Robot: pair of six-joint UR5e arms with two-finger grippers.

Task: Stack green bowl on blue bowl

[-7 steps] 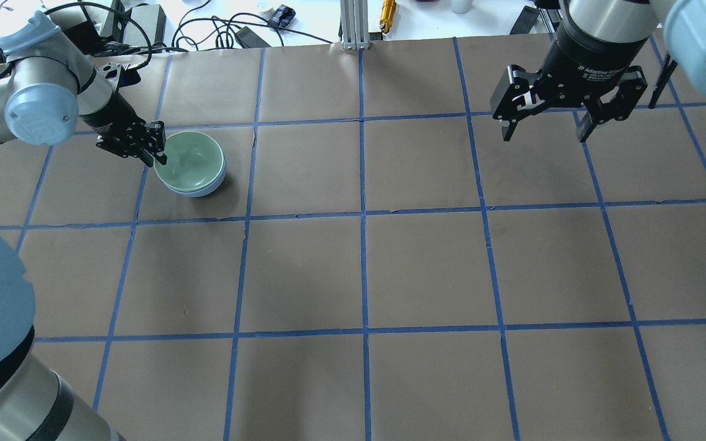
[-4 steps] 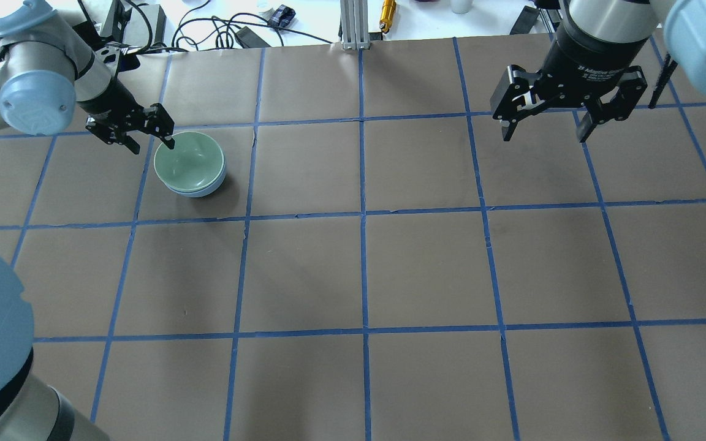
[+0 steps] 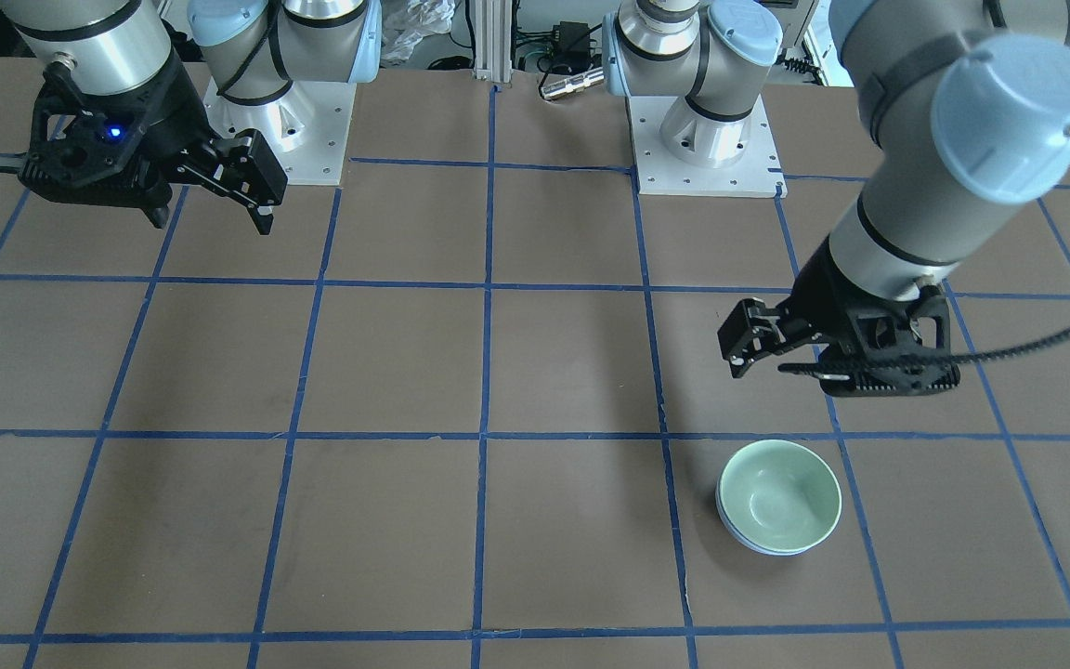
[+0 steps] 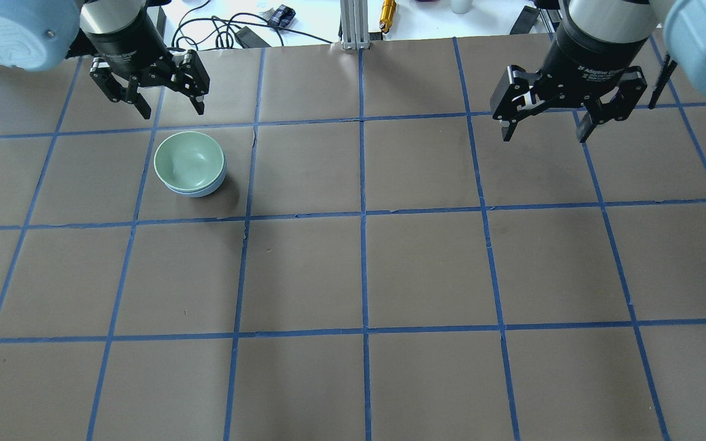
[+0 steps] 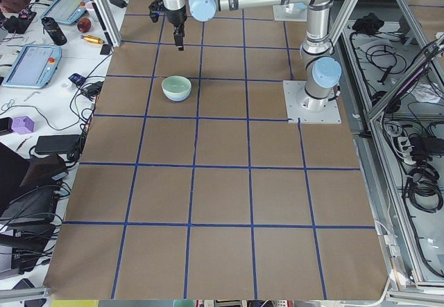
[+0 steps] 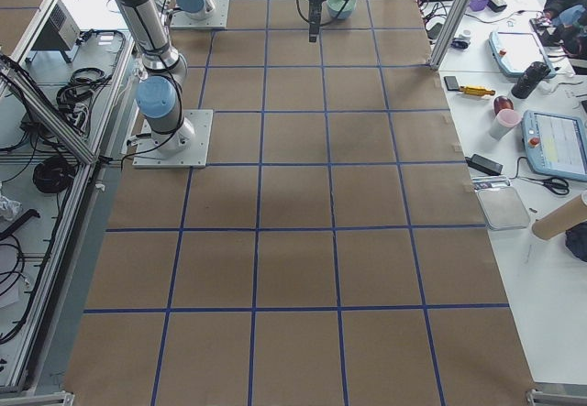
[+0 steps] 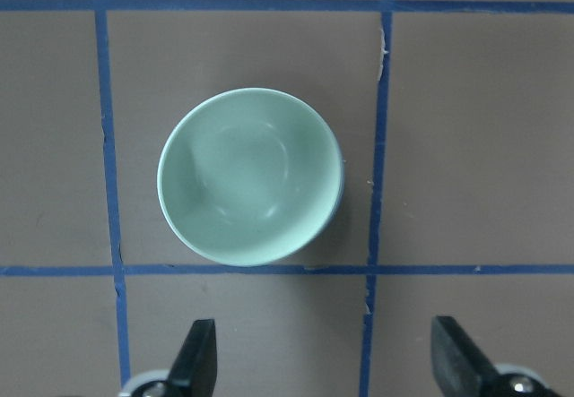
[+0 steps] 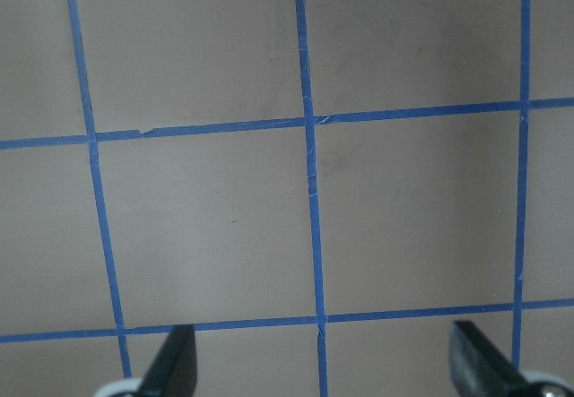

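Note:
The green bowl (image 4: pixel 187 158) sits nested inside the blue bowl (image 4: pixel 209 188) on the brown table, at the far left in the overhead view. Only a thin edge of the blue bowl (image 3: pixel 756 544) shows under the green bowl (image 3: pixel 779 491) in the front view. My left gripper (image 4: pixel 172 111) is open and empty. It hangs above the table just beyond the stack and touches nothing. In the left wrist view the green bowl (image 7: pixel 247 177) lies ahead of the open left gripper (image 7: pixel 327 366). My right gripper (image 4: pixel 544 136) is open and empty at the far right.
Blue tape lines grid the table. An aluminium post (image 4: pixel 353 24), a yellow tool (image 4: pixel 387 11) and cables lie past the far edge. The two arm bases (image 3: pixel 702 139) stand on the robot's side. The right wrist view shows only taped table (image 8: pixel 314 191).
My left gripper has left the green bowl's rim, risen and moved toward the table's far edge, with its jaws now wider apart. The bowls and the right arm have not moved.

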